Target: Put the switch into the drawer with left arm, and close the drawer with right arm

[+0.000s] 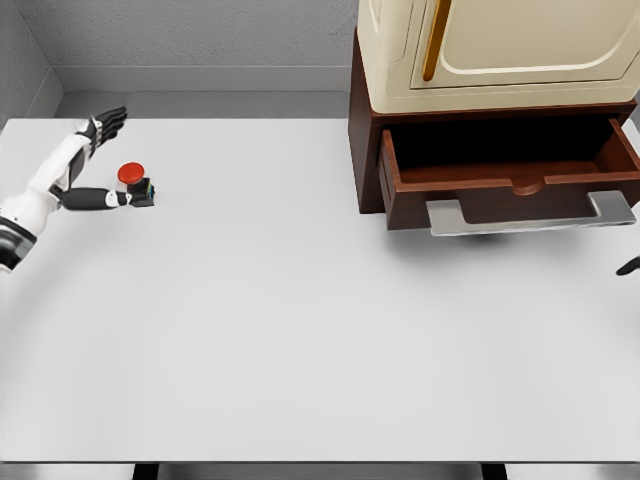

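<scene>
Reaching in from the left edge, my left hand [85,165] stands beside the switch [135,184]. The fingers [108,121] are spread and point away from me, toward the back of the table, and the thumb [95,198] stretches to the right until its tip touches the left side of the small dark base of the switch. I hold nothing: the hand is open, and the fingers are not wrapped around the switch. The switch sits upright on the white table [300,340], far on the left side, with its round red button on top.

Of my right hand [630,266] I see only a dark tip at the right edge of the picture, a little below the drawer handle. I cannot tell from this whether it is open or closed.

The drawer [510,175] is at the other side of the table, well apart from the switch. It belongs to a brown cabinet [362,130] that carries a cream-coloured appliance [500,50] on top. The drawer is pulled out, its inside looks dark and empty, and its flat metal handle [530,214] faces me.

I judge that the task is at its very beginning. The switch is not yet grasped, so grasping, carrying it across the table, putting it into the drawer and closing the drawer with the right hand are all left to do.
</scene>
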